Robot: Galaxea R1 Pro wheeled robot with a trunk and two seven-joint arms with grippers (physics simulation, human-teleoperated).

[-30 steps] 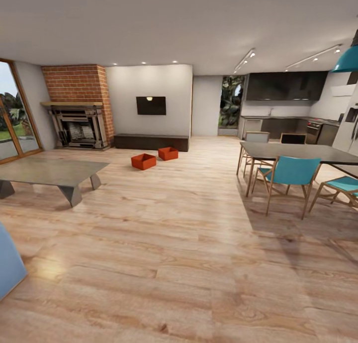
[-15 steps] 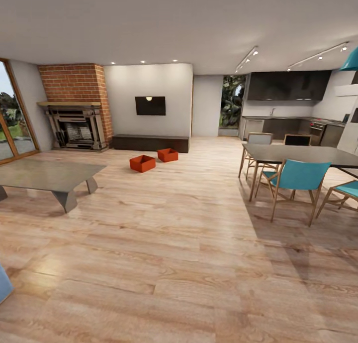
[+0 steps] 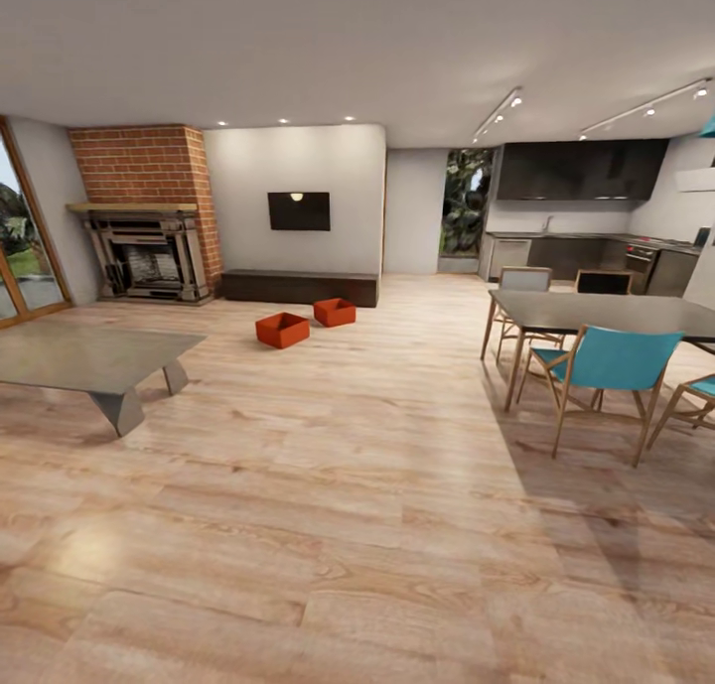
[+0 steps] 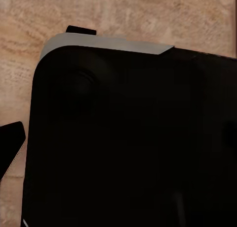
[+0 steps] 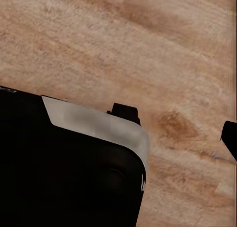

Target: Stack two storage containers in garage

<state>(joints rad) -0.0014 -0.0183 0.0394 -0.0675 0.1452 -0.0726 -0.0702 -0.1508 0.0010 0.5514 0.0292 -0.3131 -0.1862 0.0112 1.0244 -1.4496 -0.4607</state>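
I am in the living room, and the two storage containers (image 3: 283, 330) (image 3: 335, 312) sit on the light wood plank floor (image 3: 328, 485) just left of centre in the head view, close together, in front of the long dark cabinet (image 3: 299, 287) under the TV (image 3: 299, 210). Both are well apart from me and untouched. My wrist cameras look down on dark bodywork over the planks; small dark tips at the edges may be my fingers, so I cannot tell whether either end effector is apart or together. The risk from here, as I judge it, is clipping the low grey table (image 3: 84, 358) at the left edge, or the dining chairs (image 3: 603, 376) at right, if my approach drifts.
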